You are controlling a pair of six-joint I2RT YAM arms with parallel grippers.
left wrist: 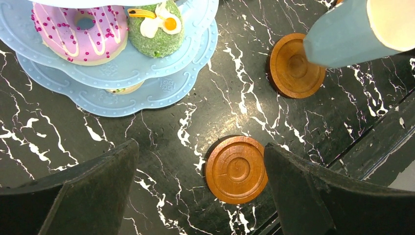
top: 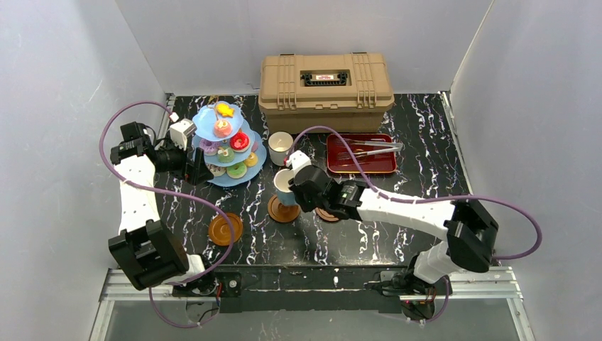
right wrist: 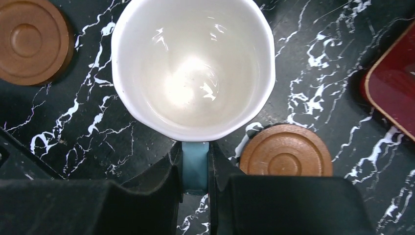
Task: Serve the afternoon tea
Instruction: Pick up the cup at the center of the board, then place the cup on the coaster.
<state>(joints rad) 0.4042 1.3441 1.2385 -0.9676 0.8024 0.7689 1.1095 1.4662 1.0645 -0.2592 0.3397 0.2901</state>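
Observation:
The light-blue three-tier cake stand (top: 227,145) stands at the left, loaded with toy donuts and cakes; a pink donut (left wrist: 80,32) and a green cake (left wrist: 156,32) show on it. My left gripper (top: 195,170) hangs open beside the stand, above the table (left wrist: 199,156), holding nothing. My right gripper (right wrist: 195,161) is shut on the handle of the light-blue mug (top: 285,186), which hangs upright over a brown saucer (top: 284,209). A white mug (top: 280,148) stands behind it. A second saucer (top: 225,229) lies near the front. A third saucer (top: 326,213) is partly hidden under my right arm.
A tan toolbox (top: 325,82) sits at the back. A dark-red tray (top: 360,153) with metal tongs lies to the right of the white mug. White walls close in both sides. The table's front edge runs just in front of the near saucer (left wrist: 236,169).

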